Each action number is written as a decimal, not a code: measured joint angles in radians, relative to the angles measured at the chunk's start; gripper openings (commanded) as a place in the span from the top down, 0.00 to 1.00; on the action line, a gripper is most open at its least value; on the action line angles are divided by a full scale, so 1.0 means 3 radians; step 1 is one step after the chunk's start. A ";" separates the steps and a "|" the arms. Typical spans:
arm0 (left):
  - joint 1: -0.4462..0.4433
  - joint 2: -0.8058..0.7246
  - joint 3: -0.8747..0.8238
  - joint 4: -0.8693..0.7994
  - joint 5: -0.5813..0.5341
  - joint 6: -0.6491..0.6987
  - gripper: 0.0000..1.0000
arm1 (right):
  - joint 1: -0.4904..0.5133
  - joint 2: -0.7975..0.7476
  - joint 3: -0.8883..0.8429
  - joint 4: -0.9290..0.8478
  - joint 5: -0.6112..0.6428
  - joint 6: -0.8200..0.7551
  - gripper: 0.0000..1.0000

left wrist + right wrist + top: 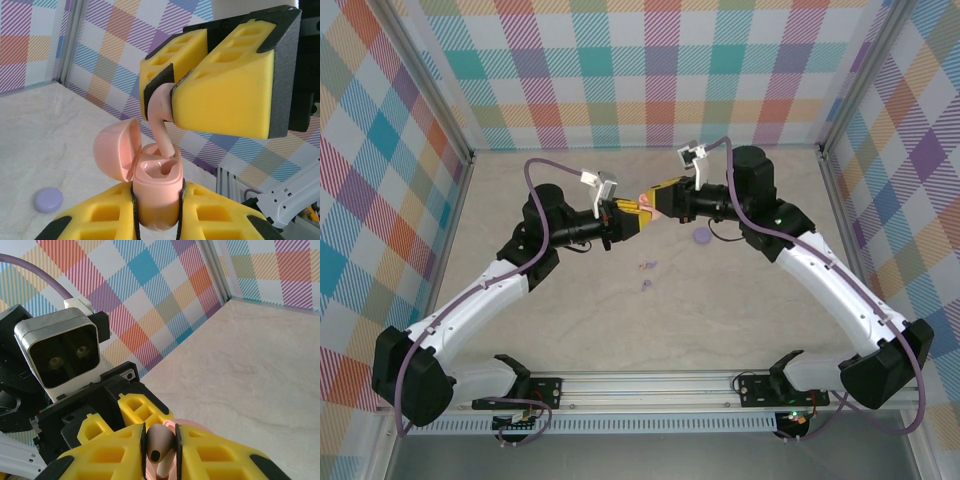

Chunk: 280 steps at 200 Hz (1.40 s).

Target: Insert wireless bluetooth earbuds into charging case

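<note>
My left gripper is shut on a pink charging case, held upright with its round lid swung open to the left. My right gripper is shut on a pinkish earbud, clamped by its head between the yellow fingers. The earbud hangs stem-down over the case, its stem tip just inside the right-hand slot. The other slot looks empty. From above, both grippers meet nose to nose over the middle of the table.
A lilac disc lies on the table right of the grippers, also seen low left in the left wrist view as a lilac disc. Two tiny lilac bits lie nearer the front. Checked walls enclose the table.
</note>
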 measured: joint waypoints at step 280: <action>-0.0003 0.0024 0.0001 -0.0013 -0.0090 -0.0089 0.95 | 0.0055 0.0020 0.0018 -0.0276 -0.0005 -0.0200 0.67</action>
